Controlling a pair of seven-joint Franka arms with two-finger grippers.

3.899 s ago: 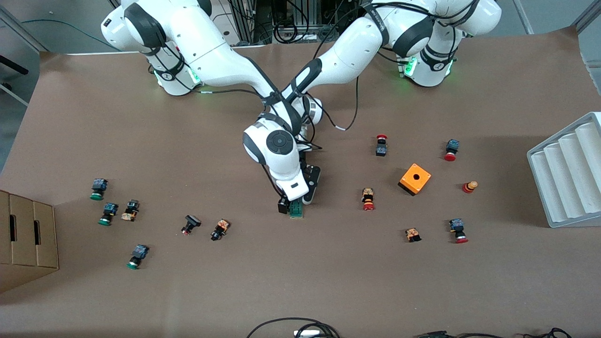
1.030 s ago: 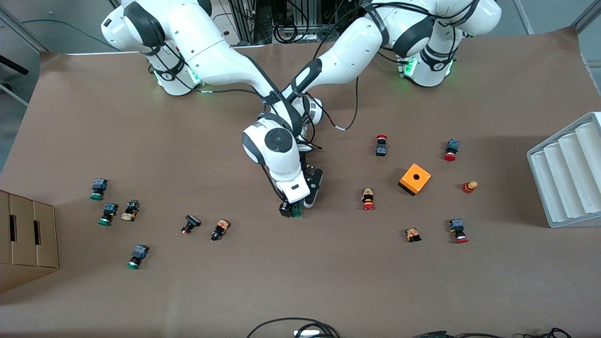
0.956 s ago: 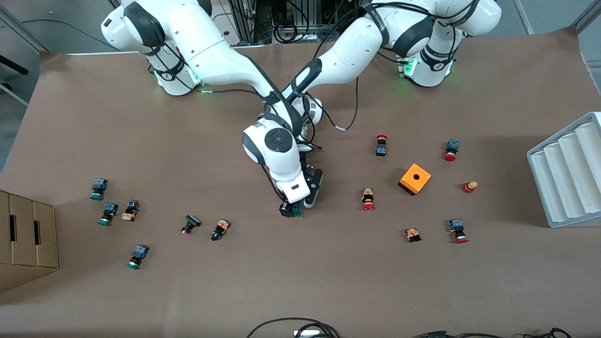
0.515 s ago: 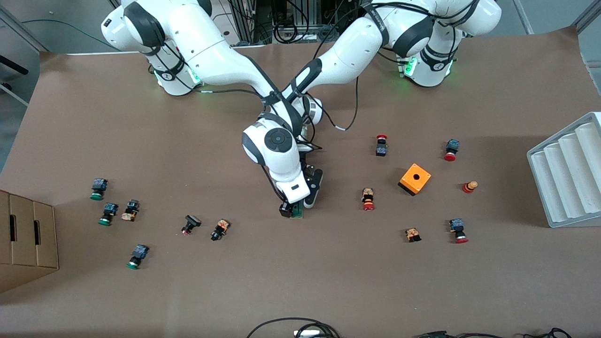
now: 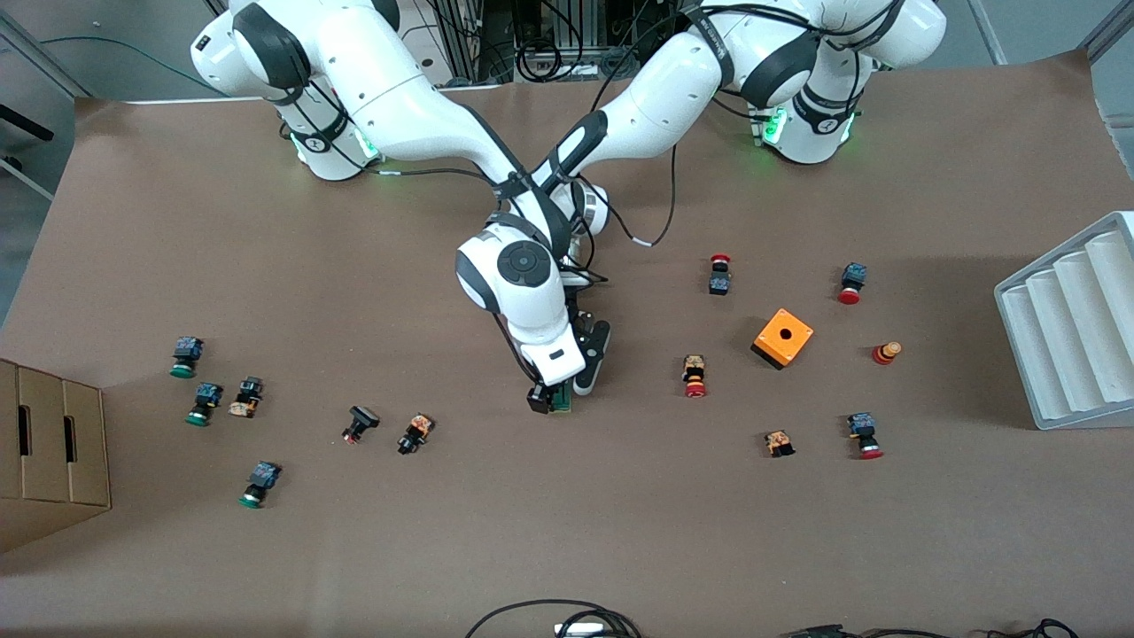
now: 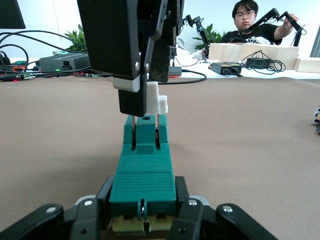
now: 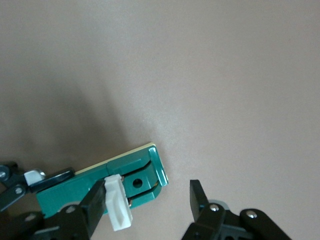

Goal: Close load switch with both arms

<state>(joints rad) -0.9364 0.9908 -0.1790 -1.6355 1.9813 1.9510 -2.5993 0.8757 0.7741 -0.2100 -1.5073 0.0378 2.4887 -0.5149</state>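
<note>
The green load switch [image 5: 561,405] lies on the brown table at mid-table, mostly hidden under the right hand. In the left wrist view my left gripper [image 6: 143,210] is shut on the switch [image 6: 142,175] at the end farther from the front camera. The white slider [image 6: 156,100] stands up on top of it. My right gripper [image 5: 545,400] is over the switch's end nearer to the front camera. In the right wrist view the right gripper [image 7: 147,195] is open. One of its fingers [image 7: 90,207] rests against the white slider [image 7: 117,202], and the other is clear of the switch [image 7: 100,175].
An orange box with a hole [image 5: 782,337] and several red push buttons lie toward the left arm's end. Several green and black buttons lie toward the right arm's end. A white ridged tray [image 5: 1072,328] and a cardboard box [image 5: 49,452] stand at the table's ends.
Since 3.9 s ago the right gripper has shifted a little over the switch and covers more of it. Over the last second nothing has visibly moved.
</note>
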